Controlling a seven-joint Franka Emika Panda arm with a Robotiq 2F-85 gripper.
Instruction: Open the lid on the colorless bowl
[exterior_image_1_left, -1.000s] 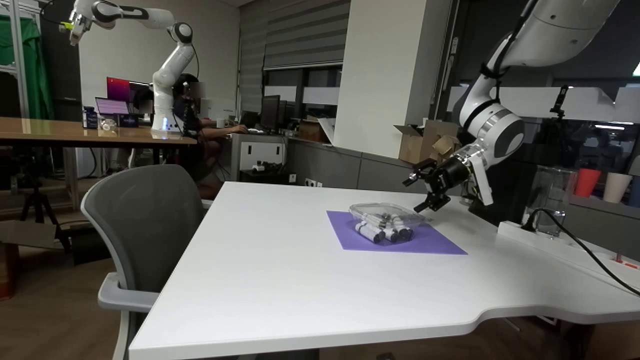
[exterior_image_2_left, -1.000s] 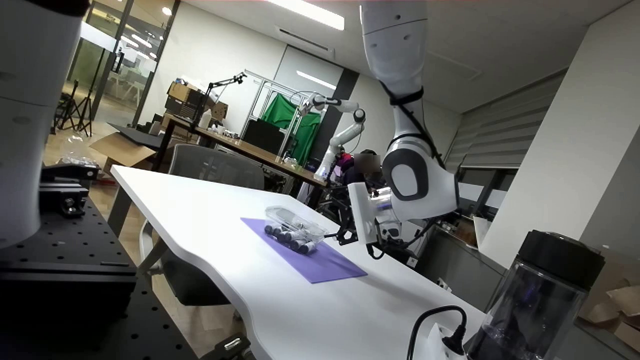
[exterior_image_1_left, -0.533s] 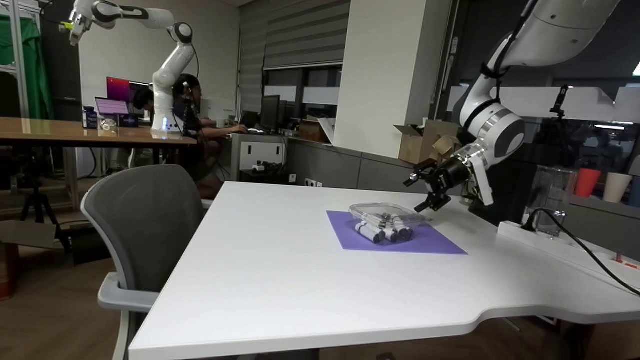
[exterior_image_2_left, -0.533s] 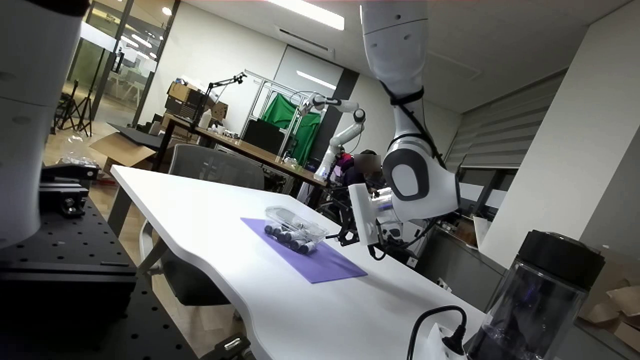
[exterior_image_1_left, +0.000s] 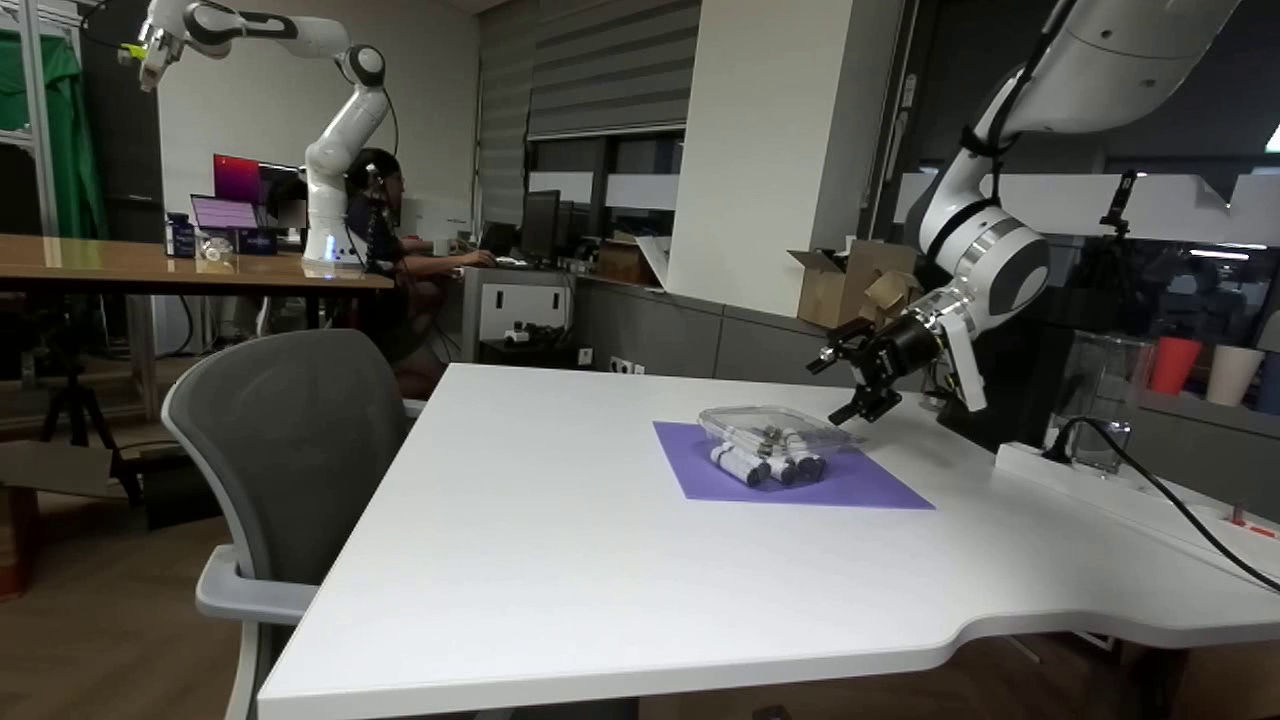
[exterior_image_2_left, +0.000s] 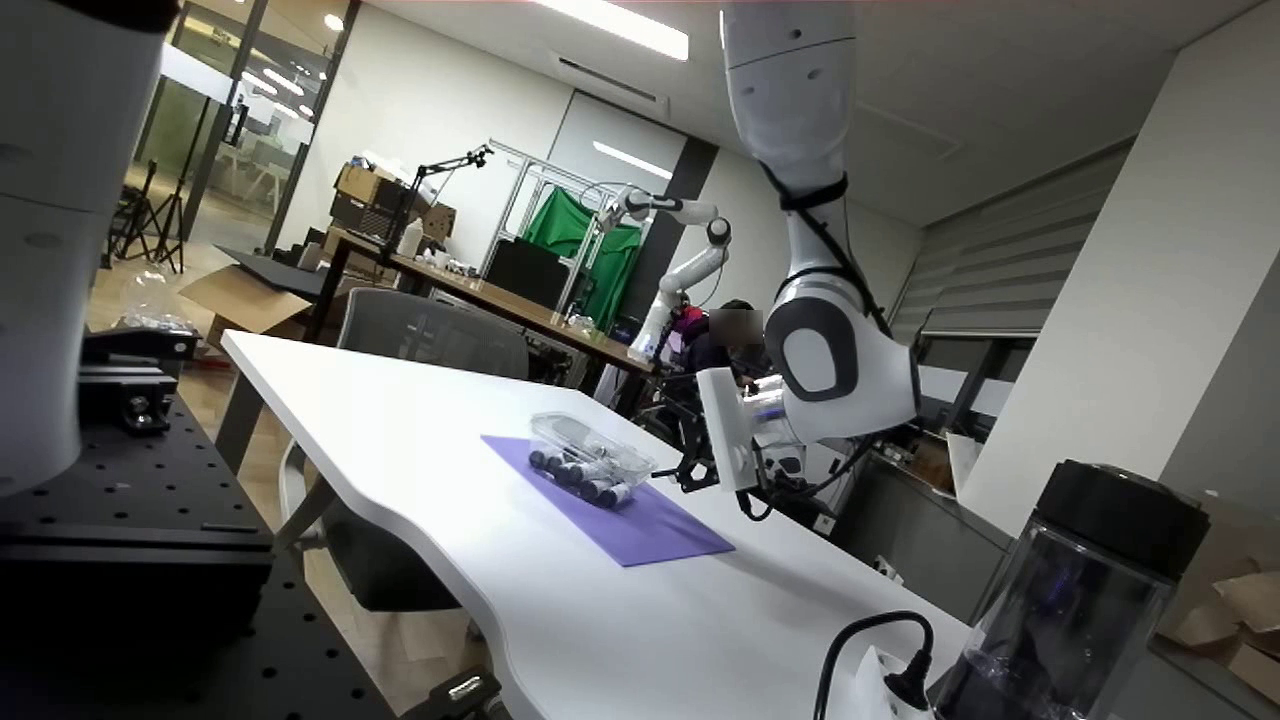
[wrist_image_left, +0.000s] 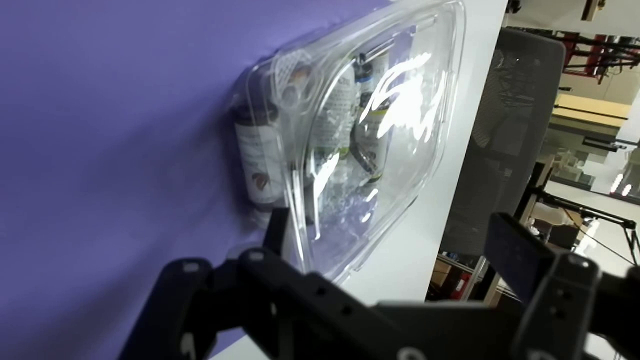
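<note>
The colorless bowl (exterior_image_1_left: 822, 457) is a transparent plastic container with several small white bottles inside. It rests on a purple sheet (exterior_image_1_left: 880, 488). The clear lid (exterior_image_1_left: 765, 414) lies over the bowl; it also shows in an exterior view (exterior_image_2_left: 590, 440) and, with bright glints, in the wrist view (wrist_image_left: 410, 155). My gripper (exterior_image_1_left: 825, 390) is open and empty, tilted beside the lid's edge. In the wrist view (wrist_image_left: 391, 225) one finger is at the rim between lid and bowl, and the other stands clear above. I cannot tell whether the finger touches the rim.
The white table (exterior_image_1_left: 600, 560) extends around the purple sheet. A white power strip (exterior_image_1_left: 1080, 490) with a black cable and a clear bottle (exterior_image_1_left: 1095, 390) stand on the robot's side. A grey chair (exterior_image_1_left: 290, 450) is at the table's edge.
My gripper is almost still, with at most a tiny shift away from the bowl. The bowl and lid have not moved.
</note>
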